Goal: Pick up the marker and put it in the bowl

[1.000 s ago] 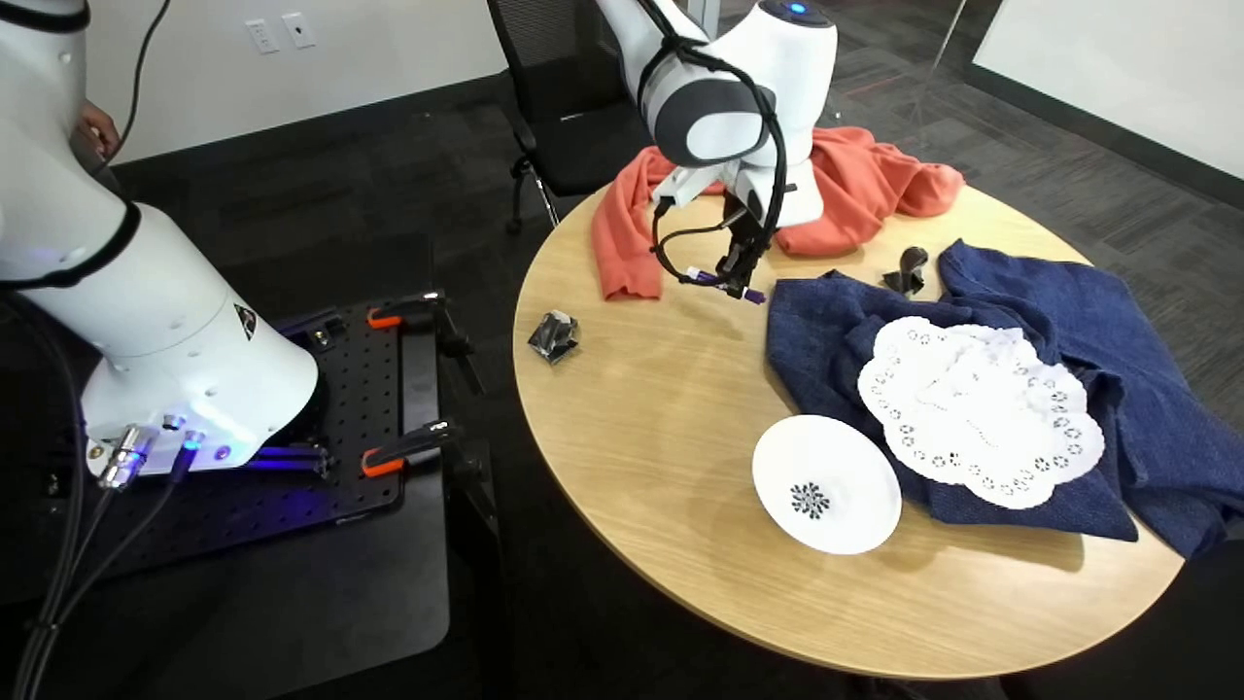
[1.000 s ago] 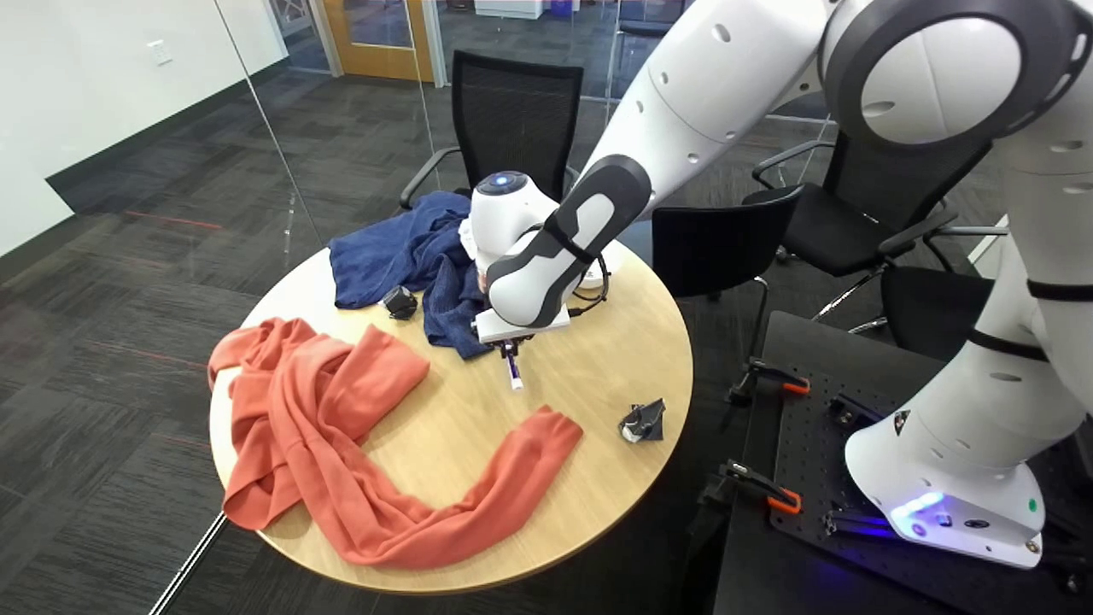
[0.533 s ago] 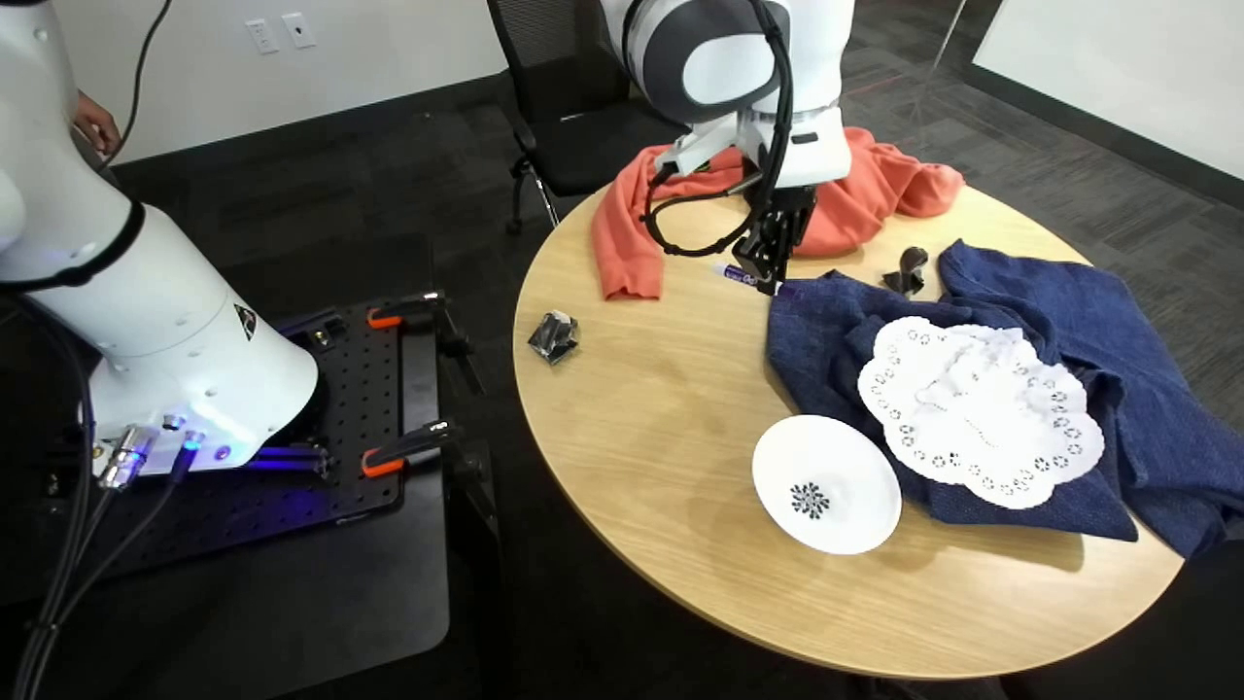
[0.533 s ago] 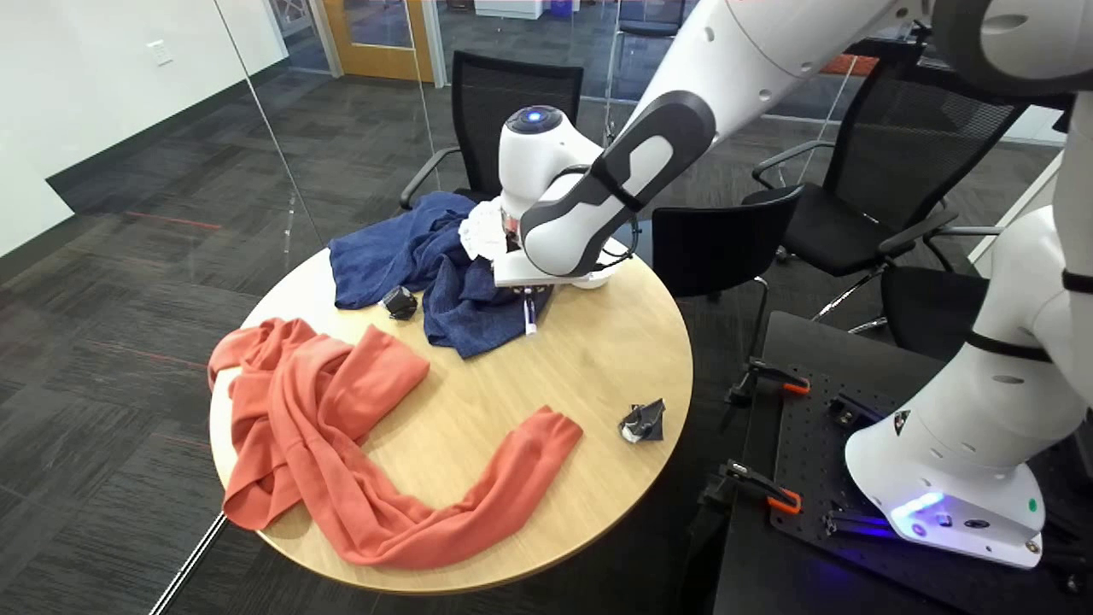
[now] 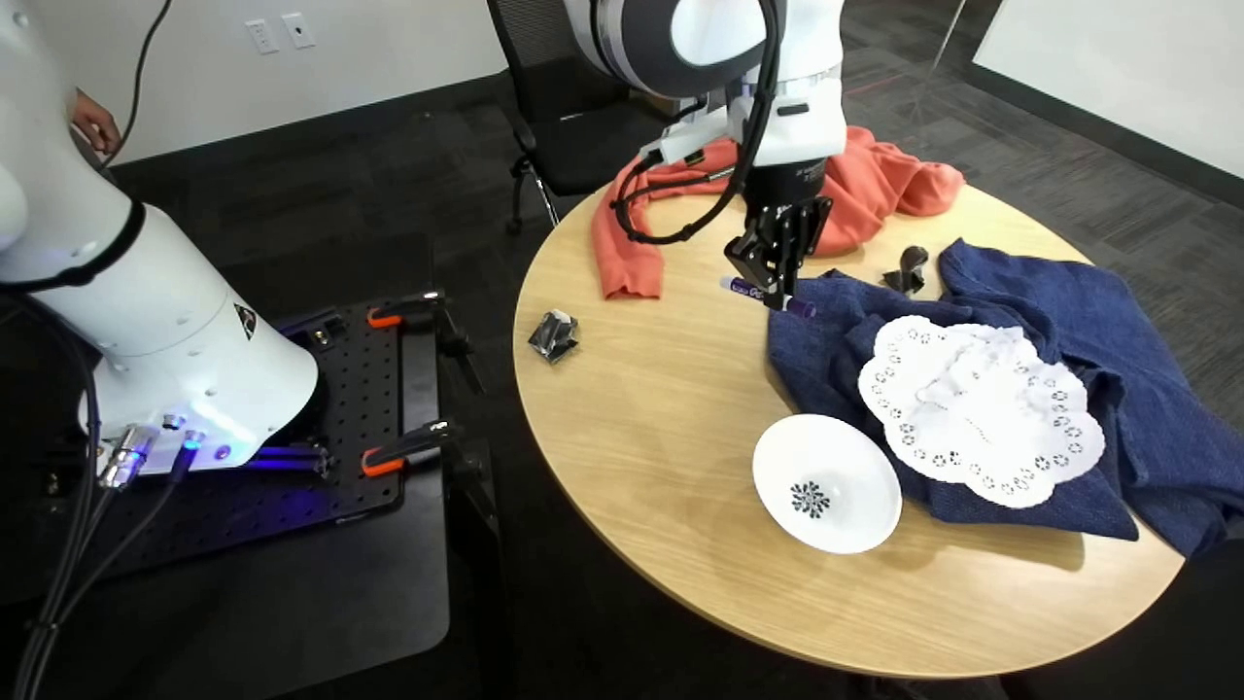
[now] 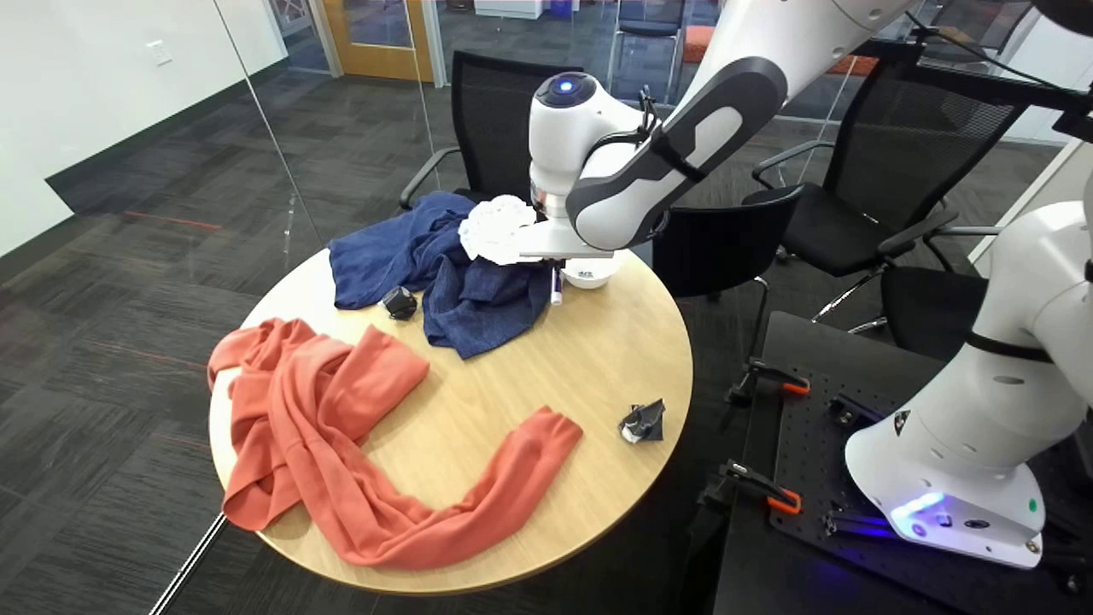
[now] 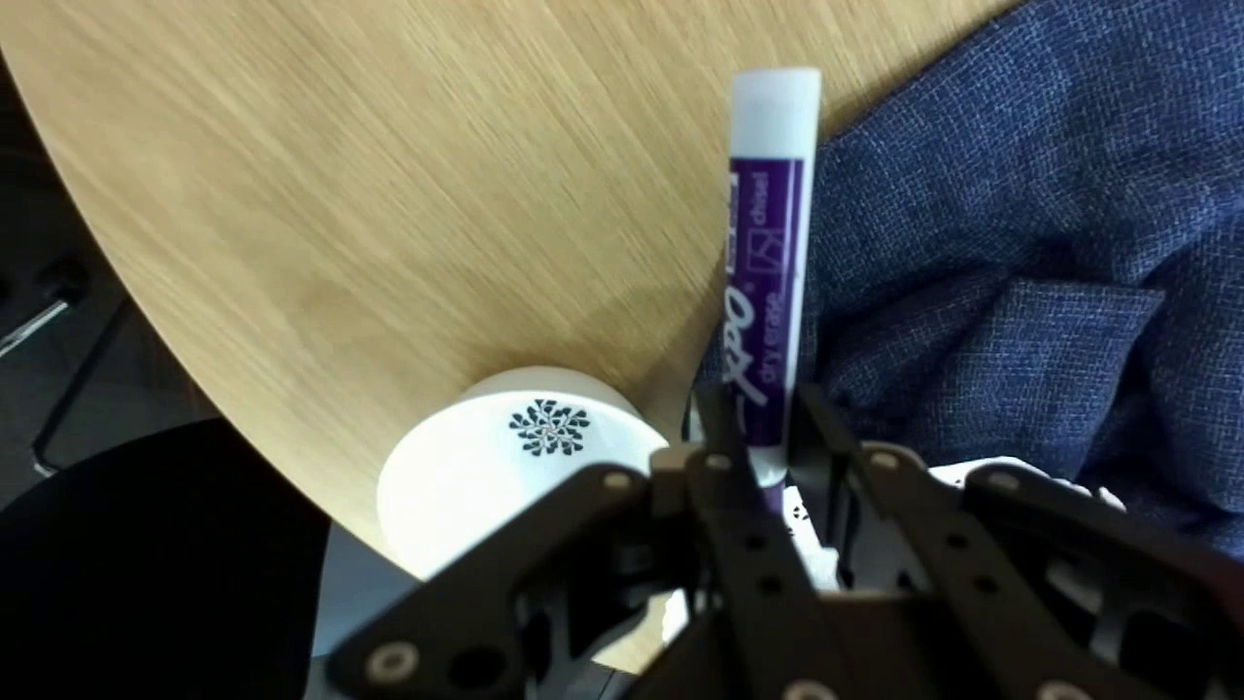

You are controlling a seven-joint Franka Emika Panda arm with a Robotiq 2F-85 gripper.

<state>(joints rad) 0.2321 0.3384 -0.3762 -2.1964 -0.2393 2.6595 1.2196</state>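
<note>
- Swinging over the desk, the arm is now nearer the bowl, which stays put.
- Jaws are clamped down on the marker.
- Marker's midair, not over the bowl yet; imo just carry + drop left.

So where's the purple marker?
In the wrist view, the purple marker is just right of centre, held in the gripper, with the white bowl to its lower left.
</note>
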